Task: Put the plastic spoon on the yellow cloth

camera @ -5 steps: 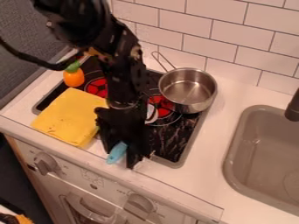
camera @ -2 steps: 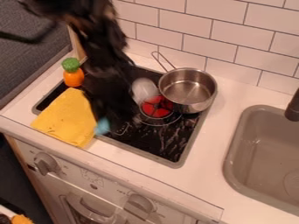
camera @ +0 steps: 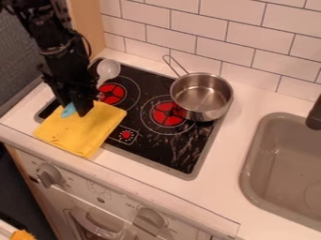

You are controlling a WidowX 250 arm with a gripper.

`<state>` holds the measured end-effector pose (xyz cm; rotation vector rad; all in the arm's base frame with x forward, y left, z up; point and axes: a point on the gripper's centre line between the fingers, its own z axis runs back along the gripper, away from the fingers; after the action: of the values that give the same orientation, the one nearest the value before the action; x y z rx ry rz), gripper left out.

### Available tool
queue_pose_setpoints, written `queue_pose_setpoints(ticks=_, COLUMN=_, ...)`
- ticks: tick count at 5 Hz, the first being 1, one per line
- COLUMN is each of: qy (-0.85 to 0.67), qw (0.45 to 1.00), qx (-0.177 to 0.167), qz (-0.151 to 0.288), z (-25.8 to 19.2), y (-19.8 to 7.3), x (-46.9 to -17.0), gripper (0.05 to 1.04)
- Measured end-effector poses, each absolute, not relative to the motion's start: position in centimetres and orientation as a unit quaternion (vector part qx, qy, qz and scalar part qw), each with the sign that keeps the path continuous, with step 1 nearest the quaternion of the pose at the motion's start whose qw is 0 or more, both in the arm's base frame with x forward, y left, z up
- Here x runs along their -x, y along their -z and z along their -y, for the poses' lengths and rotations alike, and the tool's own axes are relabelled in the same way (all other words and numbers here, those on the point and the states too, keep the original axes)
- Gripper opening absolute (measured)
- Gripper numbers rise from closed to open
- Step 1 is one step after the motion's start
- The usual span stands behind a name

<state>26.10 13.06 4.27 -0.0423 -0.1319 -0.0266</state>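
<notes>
And there was the pincer (camera: 76, 110), pinching the plastic spoon (camera: 108, 69) at the yellow cloth's (camera: 81, 129) back edge, probably to lay the blue handle (camera: 68, 110) there, though the bowl jutted out over the stovetop (camera: 179, 147).

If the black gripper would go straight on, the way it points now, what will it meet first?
Most likely the yellow cloth: the gripper points down at its far part, holding the spoon. How much gap lies between them is unclear.
</notes>
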Motion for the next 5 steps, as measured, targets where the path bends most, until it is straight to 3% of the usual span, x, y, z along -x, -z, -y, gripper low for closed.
queue_pose_setpoints(ticks=4, qy=0.039, qw=0.998, qx=0.005, qz=0.046, z=-13.5, y=-1.1, x=-23.7, gripper=0.364)
queue_pose_setpoints(ticks=5, qy=0.033, qw=0.998, qx=0.004, qz=0.049, z=-13.6, y=-1.0, x=-23.6, gripper=0.453)
